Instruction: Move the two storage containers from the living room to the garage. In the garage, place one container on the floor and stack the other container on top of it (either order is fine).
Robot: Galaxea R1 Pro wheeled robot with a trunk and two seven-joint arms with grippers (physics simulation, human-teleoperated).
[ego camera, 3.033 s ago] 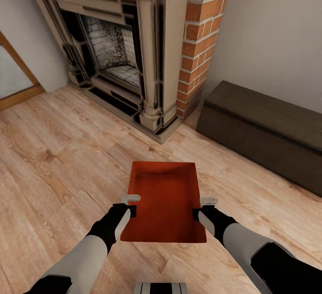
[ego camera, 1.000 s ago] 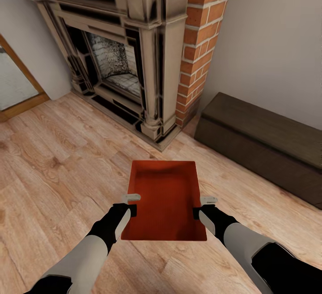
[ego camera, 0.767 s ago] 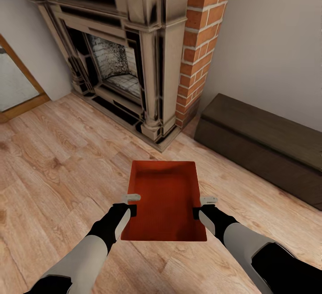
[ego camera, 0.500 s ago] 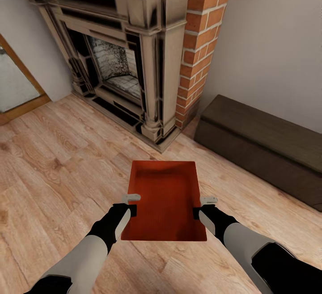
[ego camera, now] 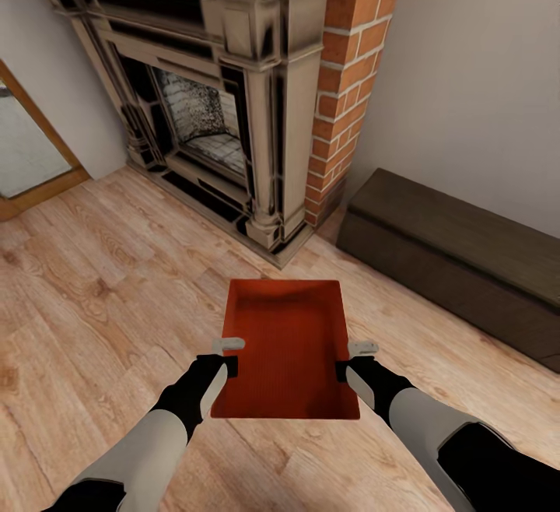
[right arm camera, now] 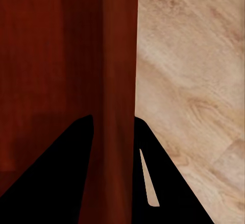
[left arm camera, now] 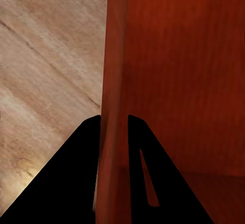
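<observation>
Before the fireplace (ego camera: 210, 99), left claw (ego camera: 228, 356) and right claw (ego camera: 351, 359) each pinch a side wall of one storage container (ego camera: 286, 348), carried above the wood floor (ego camera: 93, 302).

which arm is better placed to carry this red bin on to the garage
Neither alone: both. The left tool clamps the bin's left wall, the right tool clamps its right wall, and the bin hangs level between them above the wood floor.

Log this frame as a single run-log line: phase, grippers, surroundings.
phase: carrying storage container in living room | left gripper: shut on left wall | right gripper: shut on right wall | ahead: fireplace, dark bench
</observation>
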